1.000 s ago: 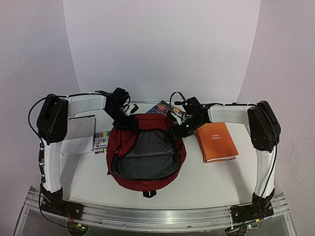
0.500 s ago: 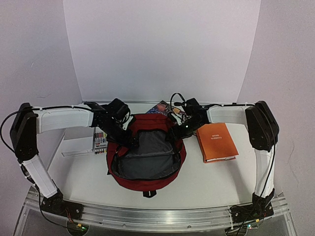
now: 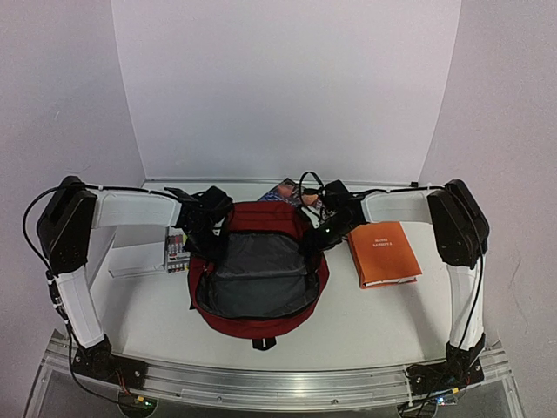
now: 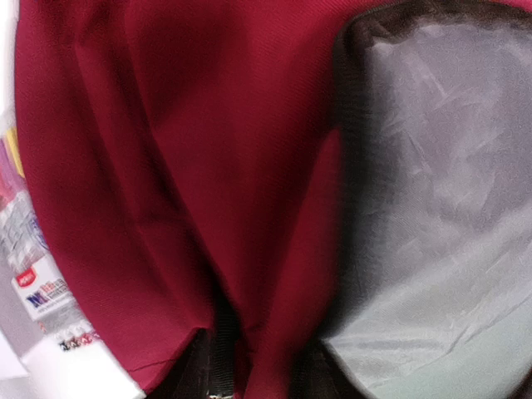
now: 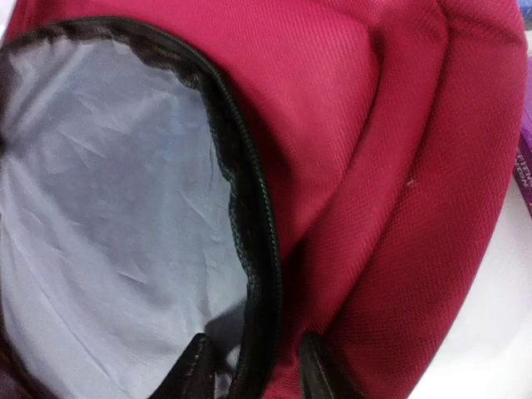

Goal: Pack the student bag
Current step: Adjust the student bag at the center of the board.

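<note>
The student bag (image 3: 258, 300) lies in the middle of the table, dark red, its main mouth wide open and the grey lining (image 3: 261, 261) showing. My left gripper (image 3: 211, 228) sits at the bag's upper left edge. In the left wrist view it (image 4: 258, 370) is closing on a fold of red fabric (image 4: 208, 166) beside the lining. My right gripper (image 3: 315, 239) is at the upper right edge. In the right wrist view it (image 5: 258, 366) is closing across the black zip rim (image 5: 249, 191), one finger inside on the lining, the other on the red outside.
An orange book (image 3: 384, 251) lies right of the bag. A pack of coloured markers (image 3: 177, 250) and a flat white item (image 3: 135, 259) lie to its left, the markers also in the left wrist view (image 4: 41, 283). A colourful magazine (image 3: 285, 191) pokes out behind the bag.
Both grippers are closing from wide open onto the bag's upper edges. The left arm swung outward and back, its gripper shifting along the bag's left rim. The right arm barely moved.
</note>
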Controlling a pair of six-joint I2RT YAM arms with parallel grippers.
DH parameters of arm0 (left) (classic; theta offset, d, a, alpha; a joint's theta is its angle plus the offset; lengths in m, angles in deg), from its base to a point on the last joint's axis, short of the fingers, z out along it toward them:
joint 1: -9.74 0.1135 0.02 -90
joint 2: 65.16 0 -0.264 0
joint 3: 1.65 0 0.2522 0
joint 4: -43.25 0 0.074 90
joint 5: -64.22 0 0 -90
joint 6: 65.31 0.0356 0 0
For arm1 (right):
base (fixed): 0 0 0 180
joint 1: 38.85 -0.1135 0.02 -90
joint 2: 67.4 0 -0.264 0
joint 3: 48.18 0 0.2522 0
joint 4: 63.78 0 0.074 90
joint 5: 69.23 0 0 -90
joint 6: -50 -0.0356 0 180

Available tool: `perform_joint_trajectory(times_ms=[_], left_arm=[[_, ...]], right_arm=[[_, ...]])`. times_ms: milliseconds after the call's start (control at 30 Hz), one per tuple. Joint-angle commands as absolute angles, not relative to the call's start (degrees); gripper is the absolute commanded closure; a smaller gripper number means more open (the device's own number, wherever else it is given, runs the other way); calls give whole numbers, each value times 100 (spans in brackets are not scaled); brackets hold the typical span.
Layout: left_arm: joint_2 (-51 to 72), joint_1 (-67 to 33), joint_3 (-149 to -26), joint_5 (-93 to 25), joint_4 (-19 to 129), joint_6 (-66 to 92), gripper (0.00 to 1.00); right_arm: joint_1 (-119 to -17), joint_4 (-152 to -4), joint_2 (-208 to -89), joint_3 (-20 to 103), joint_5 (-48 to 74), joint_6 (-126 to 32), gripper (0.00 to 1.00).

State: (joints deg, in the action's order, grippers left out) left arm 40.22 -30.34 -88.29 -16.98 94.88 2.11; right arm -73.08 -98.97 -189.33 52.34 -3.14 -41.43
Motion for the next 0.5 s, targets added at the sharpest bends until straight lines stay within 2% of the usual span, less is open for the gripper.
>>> perform_joint_trajectory(times_ms=[0, 67, 133, 333, 400, 467], left_arm=[[3212, -2476, -8692, -2027, 9337, 102, 80], [3159, -2261, -8693, -2355, 9221, 176, 92], [3213, -2069, -8753, -2837, 9037, 270, 98], [3953, -1509, -9329, -3861, 8831, 271, 100], [4030, -1427, -9445, -4204, 8779, 373, 95], [3773, -1476, -9232, -4673, 8459, 460, 72]], right_arm=[[-7169, -9977, -18666, 5200, -94, -4047, 96], [-7080, -10036, -18628, 5332, -60, -3914, 100], [-6985, -10112, -18646, 5570, -54, -3784, 100], [-6783, -10299, -19019, 6400, -84, -3609, 100], [-6782, -10354, -19169, 6507, -208, -3644, 100], [-6782, -10393, -19232, 6453, -353, -3692, 100]])
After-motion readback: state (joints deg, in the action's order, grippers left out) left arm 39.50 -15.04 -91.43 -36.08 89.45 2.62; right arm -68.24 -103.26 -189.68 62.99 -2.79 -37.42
